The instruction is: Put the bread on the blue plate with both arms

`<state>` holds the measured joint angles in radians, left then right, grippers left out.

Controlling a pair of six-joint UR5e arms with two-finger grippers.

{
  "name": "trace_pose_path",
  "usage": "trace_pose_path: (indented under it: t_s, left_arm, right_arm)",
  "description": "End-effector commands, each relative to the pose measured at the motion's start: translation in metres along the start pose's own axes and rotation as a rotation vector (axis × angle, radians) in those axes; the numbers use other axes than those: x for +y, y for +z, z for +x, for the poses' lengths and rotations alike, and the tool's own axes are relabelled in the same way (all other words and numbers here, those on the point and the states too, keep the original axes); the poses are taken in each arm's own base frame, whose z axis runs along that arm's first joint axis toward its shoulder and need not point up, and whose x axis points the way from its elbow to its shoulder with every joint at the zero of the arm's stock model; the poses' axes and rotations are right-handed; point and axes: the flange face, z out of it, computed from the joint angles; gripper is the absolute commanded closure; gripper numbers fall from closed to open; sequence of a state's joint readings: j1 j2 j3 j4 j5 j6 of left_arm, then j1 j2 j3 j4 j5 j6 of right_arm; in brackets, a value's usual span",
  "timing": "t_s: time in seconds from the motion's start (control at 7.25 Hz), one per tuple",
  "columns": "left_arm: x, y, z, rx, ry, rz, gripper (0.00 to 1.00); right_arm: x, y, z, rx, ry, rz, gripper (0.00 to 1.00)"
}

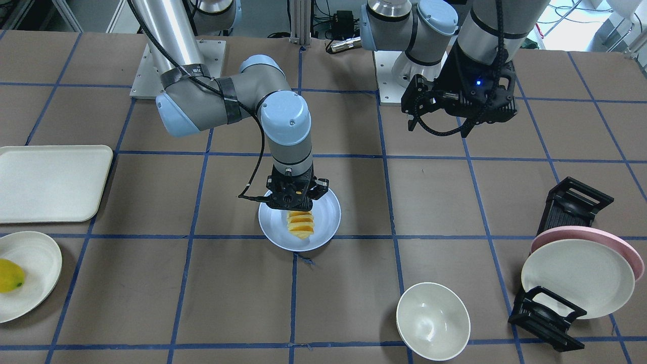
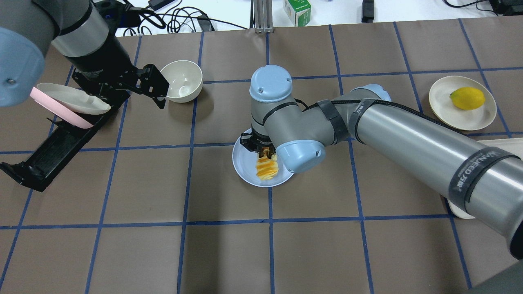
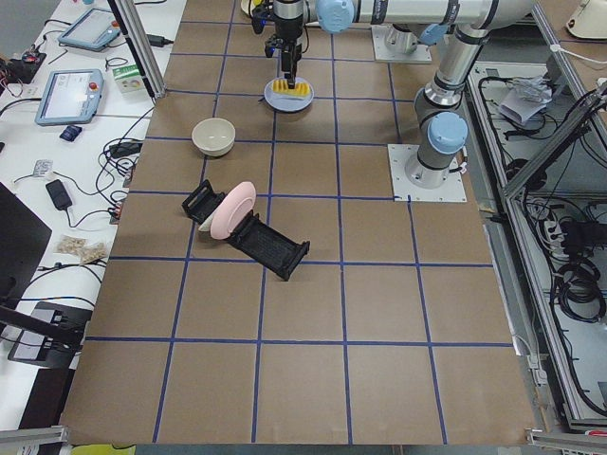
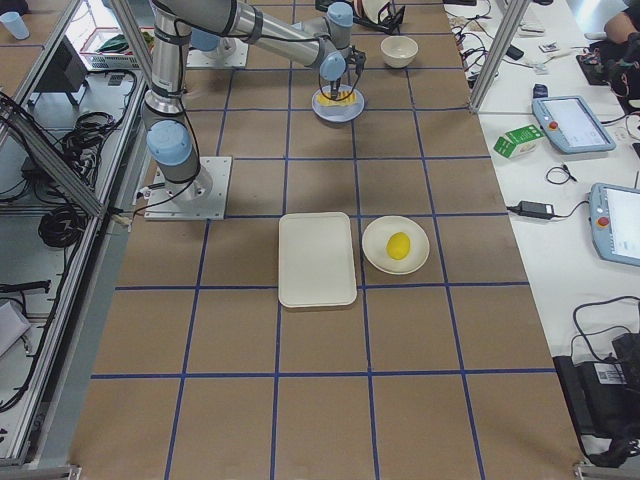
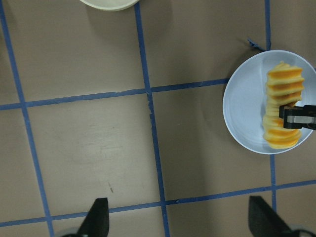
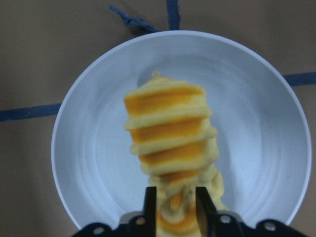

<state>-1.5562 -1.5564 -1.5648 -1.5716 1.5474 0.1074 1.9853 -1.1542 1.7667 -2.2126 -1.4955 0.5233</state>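
The bread (image 1: 300, 226), a ridged row of orange-yellow slices, is over the middle of the blue plate (image 1: 327, 212) at the table's centre. My right gripper (image 1: 298, 208) points straight down above the plate and is shut on one end of the bread. In the right wrist view its fingers (image 6: 149, 207) pinch the near end of the bread (image 6: 168, 133) above the plate (image 6: 89, 148). I cannot tell whether the bread touches the plate. My left gripper (image 2: 161, 92) is open and empty, raised on my left side, well away from the plate (image 2: 242, 157).
A white bowl (image 2: 182, 80) stands near the far edge of the table. A black dish rack (image 2: 45, 157) holds a pink plate (image 2: 61, 114) and a cream plate (image 2: 71, 99). A cream plate (image 2: 439, 100) with a lemon (image 2: 467, 98) and a cream tray (image 1: 50, 182) lie on my right side.
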Motion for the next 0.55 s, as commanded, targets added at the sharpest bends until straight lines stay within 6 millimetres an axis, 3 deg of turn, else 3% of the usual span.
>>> trace_pose_path:
  t_s: [0.0,0.14,0.28,0.41]
  left_arm:
    - [-0.009,-0.013,-0.004,-0.002,-0.047,-0.001,0.00]
    - [-0.001,-0.007,-0.002,-0.004,-0.043,-0.059,0.00]
    - [0.001,-0.014,-0.007,-0.009,-0.051,-0.056,0.00]
    - [0.003,-0.014,-0.007,-0.006,-0.054,-0.054,0.00]
  right_arm:
    - [-0.003,-0.010,0.002,-0.007,0.000,0.016,0.00]
    - [-0.009,-0.029,0.004,-0.013,0.006,0.053,0.00]
    - [-0.023,-0.066,0.015,-0.018,-0.006,0.103,0.00]
    - [-0.034,-0.096,0.047,0.019,-0.029,0.044,0.00]
